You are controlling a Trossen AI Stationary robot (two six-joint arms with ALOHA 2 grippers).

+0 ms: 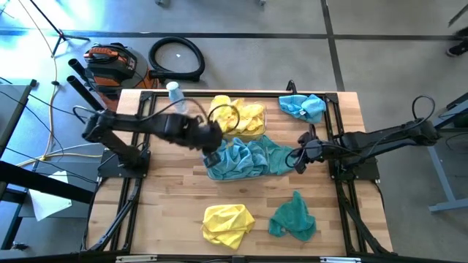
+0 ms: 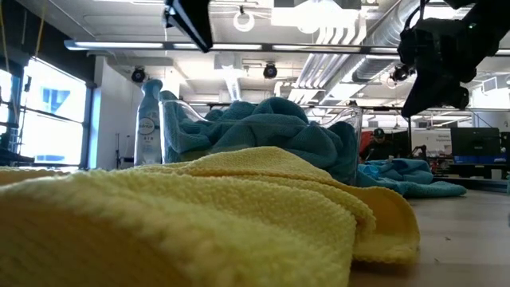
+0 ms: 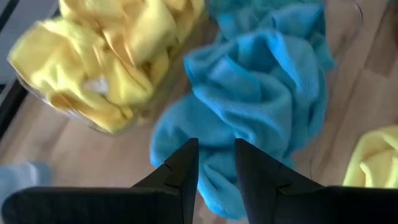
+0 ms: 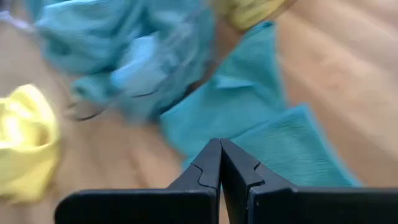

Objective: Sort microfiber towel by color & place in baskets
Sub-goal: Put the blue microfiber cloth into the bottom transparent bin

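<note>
Two clear baskets stand mid-table. The far one (image 1: 238, 117) holds yellow towels (image 3: 93, 56). The near one (image 2: 347, 121) is heaped with teal-blue towels (image 1: 238, 157), and one of them trails over its right side onto the wood (image 4: 261, 124). My left gripper (image 3: 216, 168) hovers open above the blue heap with nothing between its fingers. My right gripper (image 4: 221, 165) is shut and empty, just right of that basket, above the trailing towel. Loose towels lie on the table: blue (image 1: 301, 106) at the far right, yellow (image 1: 227, 223) and teal (image 1: 294, 218) near the front.
A spray bottle (image 1: 174, 91) stands at the far edge, left of the yellow basket. The near yellow towel (image 2: 199, 215) fills the foreground of the low view. Bare wood lies at the table's near left (image 1: 157, 212) and far right of the front (image 1: 344, 212).
</note>
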